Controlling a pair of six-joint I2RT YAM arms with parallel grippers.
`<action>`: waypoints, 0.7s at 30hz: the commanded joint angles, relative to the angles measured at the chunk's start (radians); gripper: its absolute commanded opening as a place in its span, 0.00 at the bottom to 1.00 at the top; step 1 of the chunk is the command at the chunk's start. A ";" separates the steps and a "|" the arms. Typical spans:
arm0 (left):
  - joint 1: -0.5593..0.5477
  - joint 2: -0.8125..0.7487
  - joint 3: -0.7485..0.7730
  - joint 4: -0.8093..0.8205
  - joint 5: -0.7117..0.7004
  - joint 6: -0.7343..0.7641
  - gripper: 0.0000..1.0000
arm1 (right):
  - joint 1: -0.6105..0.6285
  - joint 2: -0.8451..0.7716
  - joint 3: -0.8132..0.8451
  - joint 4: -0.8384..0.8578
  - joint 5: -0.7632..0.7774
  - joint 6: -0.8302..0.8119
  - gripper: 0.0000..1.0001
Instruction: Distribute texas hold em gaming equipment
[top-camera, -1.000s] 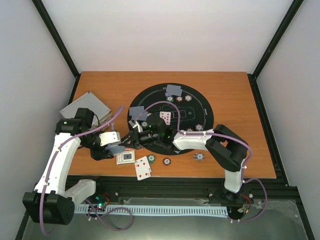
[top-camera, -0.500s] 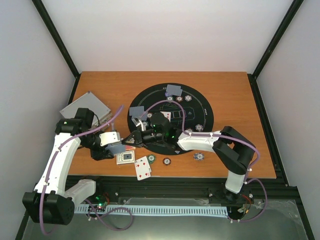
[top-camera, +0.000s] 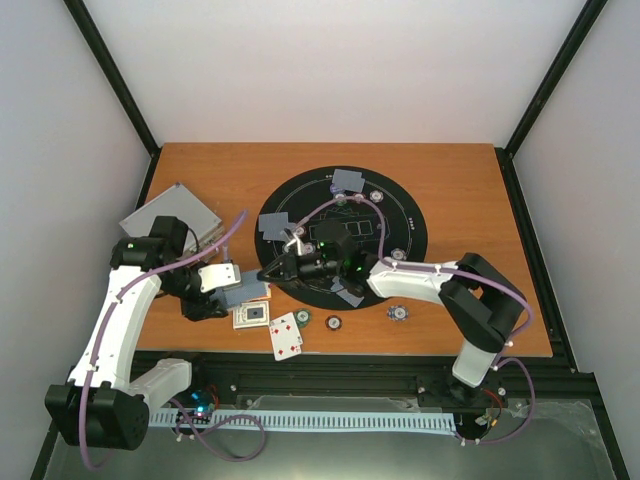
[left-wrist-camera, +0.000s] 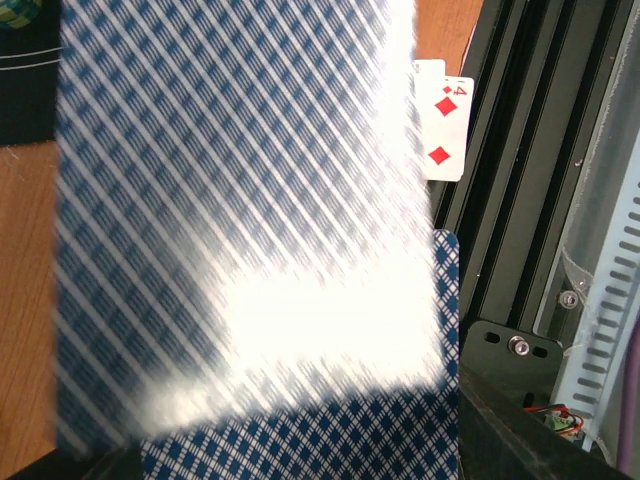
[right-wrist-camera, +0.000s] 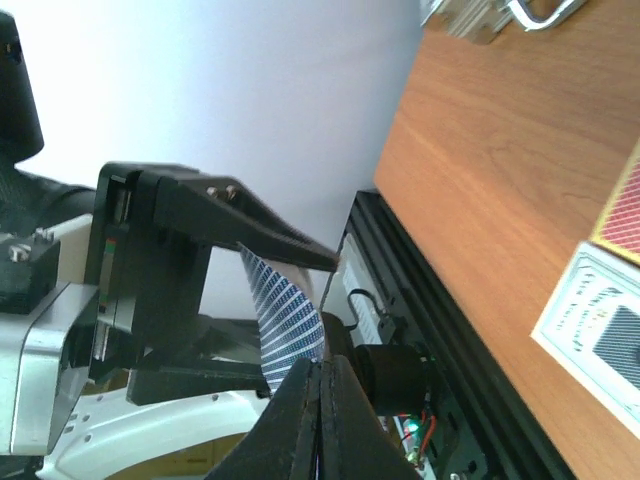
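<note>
My left gripper (top-camera: 232, 293) is shut on a deck of grey-backed playing cards (top-camera: 246, 292), held well above the table's front left. The checked card back (left-wrist-camera: 240, 200) fills the left wrist view and hides those fingers. My right gripper (top-camera: 270, 275) reaches the deck from the right. In the right wrist view its jaws (right-wrist-camera: 320, 372) are pressed together on the edge of one bent card (right-wrist-camera: 290, 320). That card's far end still lies under the left gripper's finger (right-wrist-camera: 250, 220). Poker chips (top-camera: 333, 322) lie near the front edge.
A large round black mat (top-camera: 400, 215) carries grey cards (top-camera: 349, 181) and chips (top-camera: 377, 197). Face-up diamond cards (top-camera: 285, 335) and a boxed card (top-camera: 252, 315) lie near the front rail. A silver case (top-camera: 170, 215) stands at the back left.
The right gripper has shut on a card at the deck, and its forearm has shifted slightly right over the mat. The left arm and deck have stayed put.
</note>
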 joint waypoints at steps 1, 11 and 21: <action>-0.002 -0.012 0.003 -0.026 0.011 0.017 0.01 | -0.067 -0.078 -0.027 -0.076 0.013 -0.058 0.03; -0.003 -0.006 0.013 -0.025 0.011 0.013 0.01 | -0.323 -0.216 0.144 -0.725 0.042 -0.517 0.03; -0.002 0.001 0.019 -0.023 0.009 -0.004 0.01 | -0.309 -0.010 0.481 -1.073 1.023 -1.119 0.03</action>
